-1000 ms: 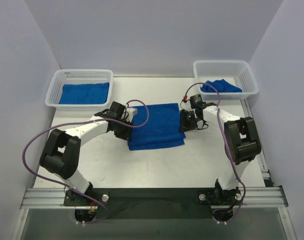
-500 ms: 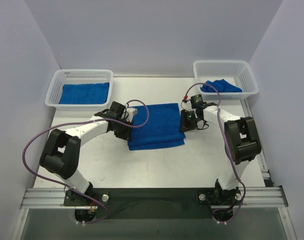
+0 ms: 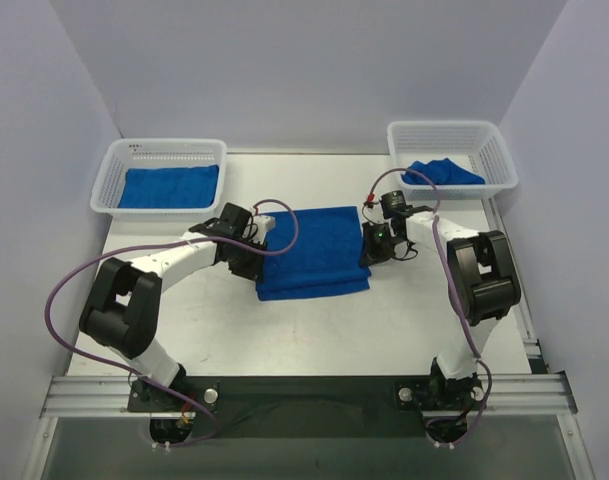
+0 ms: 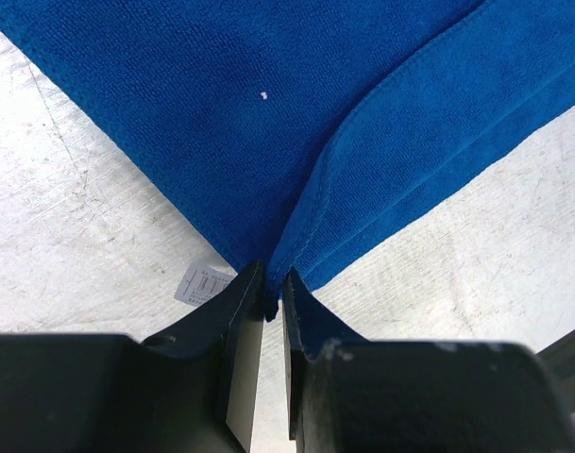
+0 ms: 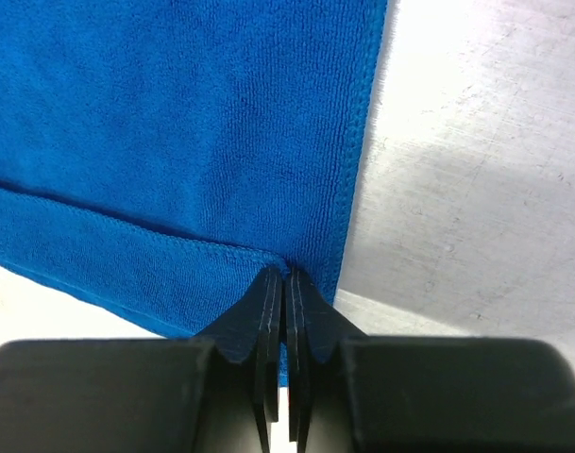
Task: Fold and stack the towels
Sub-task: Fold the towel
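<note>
Blue terry towel (image 3: pixel 312 250), part-folded, flat between grippers. Soft, light, limp, likely to sag; best held at hemmed corners. left gripper (image 4: pixel 273 283) jaws nearly closed, pinching layered corner; right gripper (image 5: pixel 285 283) jaws clamped tight on opposite edge's hem.

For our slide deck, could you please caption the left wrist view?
Left hand pinching the corner of a folded blue towel on the white table.

No legible txt, brand or nr anywhere. Only candidate: small white care tag (image 4: pixel 200 281) peeking out at the blue towel (image 4: pixel 296 123) corner, approx 7 o'clock in left wrist view. It has faint grey print, too small & blurred to read.
</note>
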